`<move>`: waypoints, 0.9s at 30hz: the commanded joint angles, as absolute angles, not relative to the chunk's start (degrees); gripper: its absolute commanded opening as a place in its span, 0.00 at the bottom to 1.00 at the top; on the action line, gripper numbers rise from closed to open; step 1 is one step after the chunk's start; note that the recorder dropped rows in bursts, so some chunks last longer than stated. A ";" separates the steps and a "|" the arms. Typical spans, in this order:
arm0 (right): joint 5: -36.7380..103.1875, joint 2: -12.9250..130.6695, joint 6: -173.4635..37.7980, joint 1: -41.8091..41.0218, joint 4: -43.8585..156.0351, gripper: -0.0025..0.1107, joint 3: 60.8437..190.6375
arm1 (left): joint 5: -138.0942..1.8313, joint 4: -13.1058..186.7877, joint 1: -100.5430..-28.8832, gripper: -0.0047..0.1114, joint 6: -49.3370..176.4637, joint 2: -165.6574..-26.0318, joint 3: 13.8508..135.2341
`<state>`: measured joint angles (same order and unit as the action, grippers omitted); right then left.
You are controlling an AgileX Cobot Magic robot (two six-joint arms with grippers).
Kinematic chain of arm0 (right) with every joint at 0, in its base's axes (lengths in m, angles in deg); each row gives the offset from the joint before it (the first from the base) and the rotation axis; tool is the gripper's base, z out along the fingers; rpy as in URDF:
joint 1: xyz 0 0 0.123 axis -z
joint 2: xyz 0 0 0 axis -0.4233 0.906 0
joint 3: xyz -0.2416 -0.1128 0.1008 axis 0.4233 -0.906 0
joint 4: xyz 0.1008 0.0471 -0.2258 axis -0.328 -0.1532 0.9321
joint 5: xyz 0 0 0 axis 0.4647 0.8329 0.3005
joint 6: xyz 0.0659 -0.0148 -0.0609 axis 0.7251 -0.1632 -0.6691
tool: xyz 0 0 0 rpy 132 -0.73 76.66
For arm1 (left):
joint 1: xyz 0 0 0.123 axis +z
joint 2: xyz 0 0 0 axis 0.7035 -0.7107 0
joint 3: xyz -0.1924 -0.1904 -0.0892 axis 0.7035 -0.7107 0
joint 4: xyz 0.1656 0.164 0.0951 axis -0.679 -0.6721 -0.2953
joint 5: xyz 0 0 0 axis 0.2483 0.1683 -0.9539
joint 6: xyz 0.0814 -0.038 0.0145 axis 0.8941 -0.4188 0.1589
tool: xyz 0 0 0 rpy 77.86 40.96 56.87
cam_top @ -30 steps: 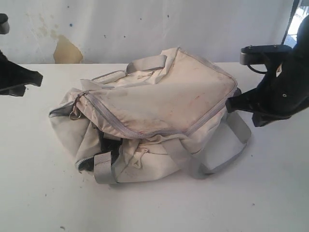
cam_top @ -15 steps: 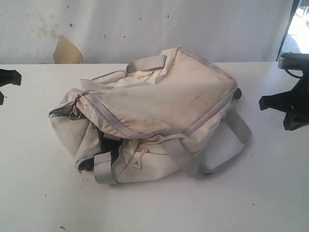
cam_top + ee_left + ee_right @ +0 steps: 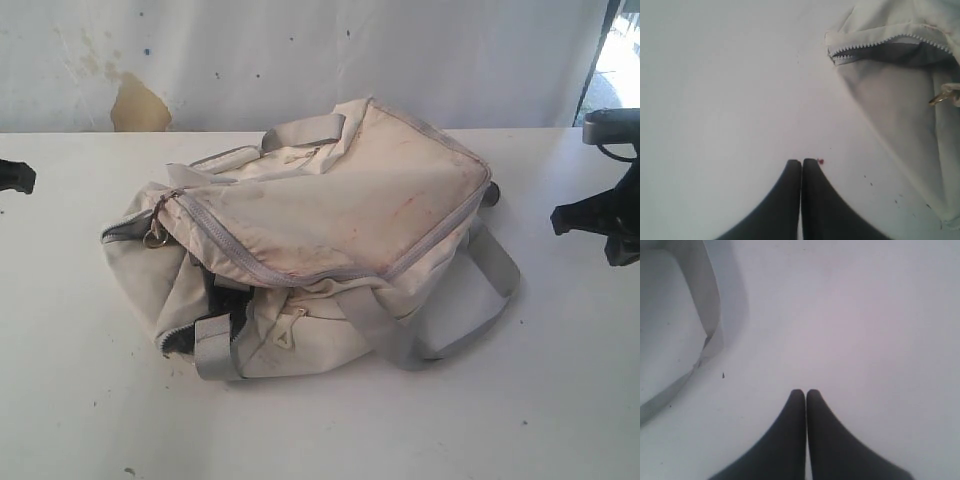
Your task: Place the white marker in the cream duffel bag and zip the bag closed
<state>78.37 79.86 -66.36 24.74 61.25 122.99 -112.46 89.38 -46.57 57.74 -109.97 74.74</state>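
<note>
The cream duffel bag (image 3: 310, 240) lies crumpled in the middle of the white table, its grey zipper (image 3: 260, 268) running round the top flap and a dark gap showing at its front left end. The white marker is hidden from every view. My left gripper (image 3: 12, 177) shows only as a black tip at the far left edge, well clear of the bag. In the left wrist view that gripper (image 3: 802, 161) is shut and empty over bare table, with the bag's end (image 3: 900, 85) off to one side. My right gripper (image 3: 568, 218) is at the far right, shut and empty (image 3: 805, 391), beside a grey strap (image 3: 705, 300).
A metal ring (image 3: 154, 238) hangs at the bag's left end. Grey handle loops (image 3: 460, 310) spill onto the table at the bag's right front. A stained white wall (image 3: 300, 60) runs behind the table. Small dark specks (image 3: 870, 184) dot the tabletop.
Both arms have drawn back outward from the bag, the left toward the left edge and the right toward the right edge. The bag has not moved.
</note>
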 commanded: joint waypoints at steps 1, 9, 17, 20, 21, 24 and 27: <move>78.21 79.78 -67.14 25.04 61.93 0.02 122.80 | -112.25 86.08 -46.50 0.04 55.11 -109.93 74.52; 78.18 79.78 -67.14 25.04 61.93 0.02 122.80 | -113.80 79.27 -46.50 0.04 47.91 -109.93 74.52; 78.87 79.68 -67.14 25.04 61.32 0.02 122.80 | -113.14 79.27 -46.63 0.04 47.92 -109.19 74.52; 78.87 79.68 -67.14 25.04 59.29 0.02 122.80 | -112.19 79.06 -46.63 0.04 47.92 -106.41 74.52; 79.15 79.68 -67.14 25.04 59.29 0.02 122.80 | -111.97 78.80 -46.63 0.04 47.92 -105.86 74.52; 79.90 79.01 -67.14 25.04 58.92 0.02 122.80 | -111.57 78.67 -46.63 0.04 47.92 -104.31 74.52; 80.18 76.62 -67.14 25.04 58.92 0.02 122.80 | -112.73 78.13 -46.63 0.04 48.94 -103.36 74.52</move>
<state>79.78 78.67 -66.51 24.74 59.13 122.99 -112.15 78.81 -46.57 48.38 -104.34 74.74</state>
